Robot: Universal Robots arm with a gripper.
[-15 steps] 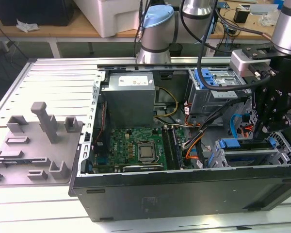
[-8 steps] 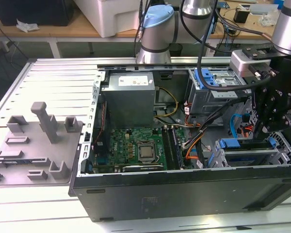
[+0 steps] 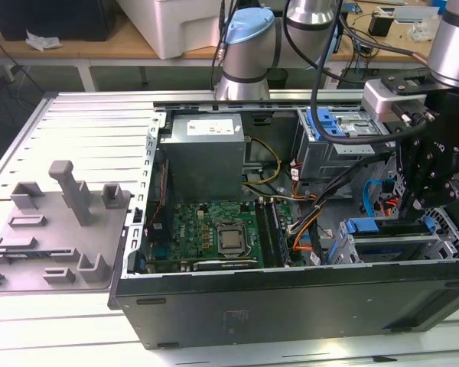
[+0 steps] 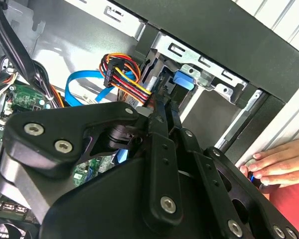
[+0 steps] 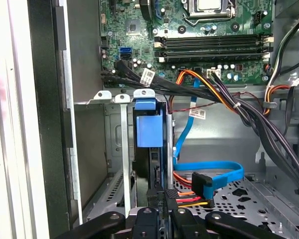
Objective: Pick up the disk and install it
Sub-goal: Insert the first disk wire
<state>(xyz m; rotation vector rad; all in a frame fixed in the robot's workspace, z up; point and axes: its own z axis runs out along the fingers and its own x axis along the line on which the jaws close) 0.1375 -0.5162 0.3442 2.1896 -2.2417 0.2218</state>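
One disk [image 5: 149,134] slotted in cage [image 5: 105,95]; gripper [image 5: 164,194] pinched closed at its edge; best press straight, clear of cables [image 5: 217,179]

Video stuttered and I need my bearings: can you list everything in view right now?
Black metal computer case: one, side open, on the ribbed aluminium table.
Grey power-supply box: one, inside the case, far side in the exterior view.
Green motherboard: one, on the case floor.
Silver drive cage with blue plastic bracket: one, beside the power-supply box, towards the exterior view's right.
Flat hard-drive disk in a blue plastic rail frame: one, on edge in a second metal cage.
Flat blue data cable: at least one, beside that cage.
Grey plastic fixture block: one, on the table, exterior view's left.
Person's fingers: beyond the case, at the table's edge.
Robot arm: one, silver and light blue.
Black robot hand: one, over the disk.
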